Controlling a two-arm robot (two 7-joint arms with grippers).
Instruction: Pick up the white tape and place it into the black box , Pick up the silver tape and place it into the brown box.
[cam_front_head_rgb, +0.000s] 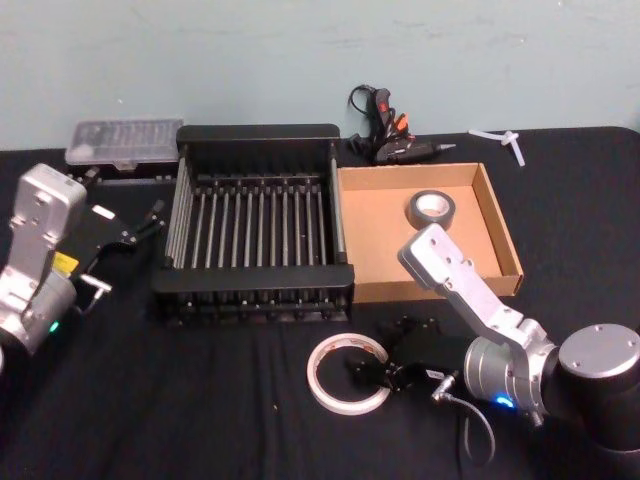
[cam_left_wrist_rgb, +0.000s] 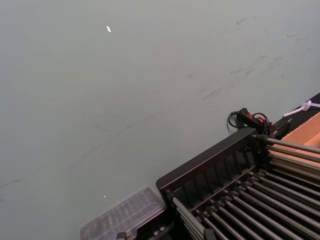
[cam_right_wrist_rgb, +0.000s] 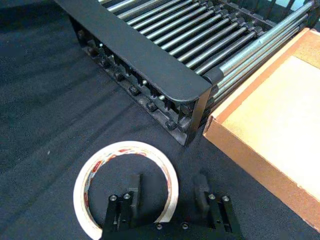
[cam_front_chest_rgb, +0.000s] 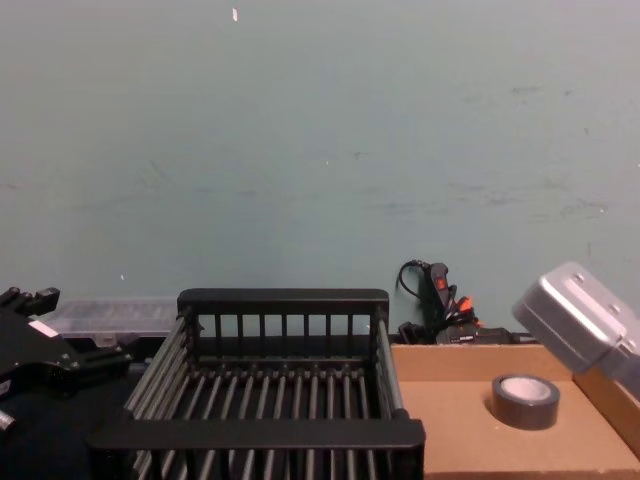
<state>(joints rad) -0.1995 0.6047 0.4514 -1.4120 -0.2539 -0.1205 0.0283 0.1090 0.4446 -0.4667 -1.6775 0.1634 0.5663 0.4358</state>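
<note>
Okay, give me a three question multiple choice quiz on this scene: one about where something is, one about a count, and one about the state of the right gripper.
1. Where is the silver tape?
A. Inside the brown box
B. Inside the black box
C. On the table beside the white tape

2. How many rolls of tape lie in the black box?
A. Two
B. One
C. None

3. What is the right gripper doing?
A. Shut on the silver tape
B. Open, with one finger inside the white tape's hole and the other outside the ring
C. Parked far from both tapes

Answers:
1. A, the grey roll rests on the cardboard floor near the far wall.
2. C, just bare bars show in the crate.
3. B, the right wrist view shows the fingers spread across the ring's edge.

The left gripper sits left of the crate.
</note>
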